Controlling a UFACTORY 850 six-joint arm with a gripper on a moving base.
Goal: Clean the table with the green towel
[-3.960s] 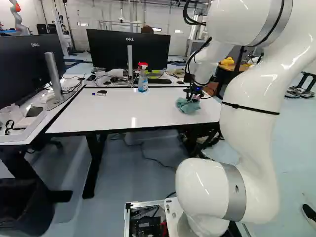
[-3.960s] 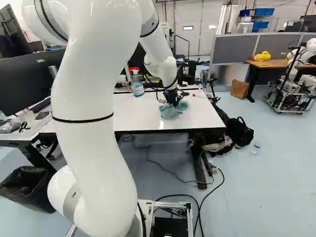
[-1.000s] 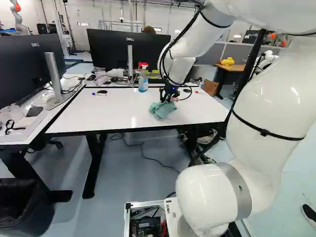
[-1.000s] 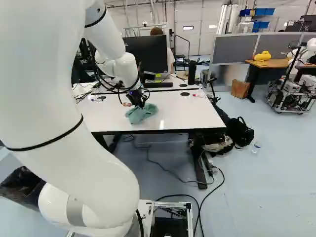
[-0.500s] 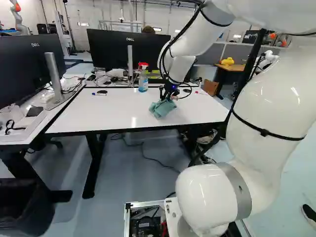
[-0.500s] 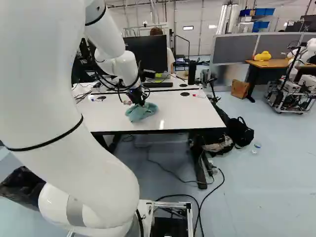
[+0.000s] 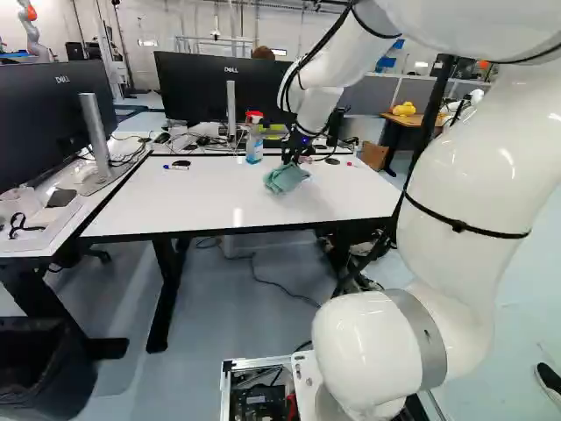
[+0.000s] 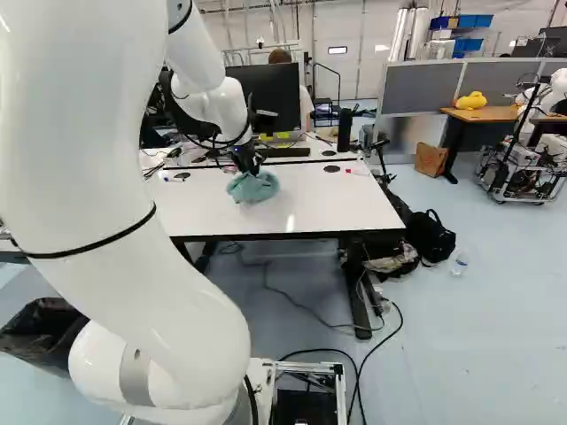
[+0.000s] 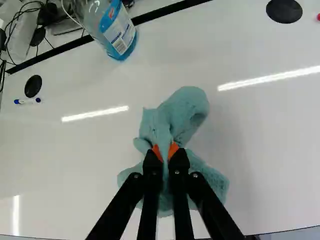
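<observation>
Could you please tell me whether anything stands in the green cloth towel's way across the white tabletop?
Yes, toward the far edge: a clear spray bottle of blue liquid stands there, with a blue-capped white marker and a red-tipped white marker lying to either side. Nothing visible blocks the near part around the green cloth towel.

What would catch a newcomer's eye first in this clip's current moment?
The huge, glossy white jointed arm, filling the right side of the left base view, comes first. Next is the crumpled green cloth towel just above the glossy white rectangular table, pinched in the black, orange-padded pincer. Then comes the clear plastic spray bottle with blue liquid and a red head, beyond the towel.
</observation>
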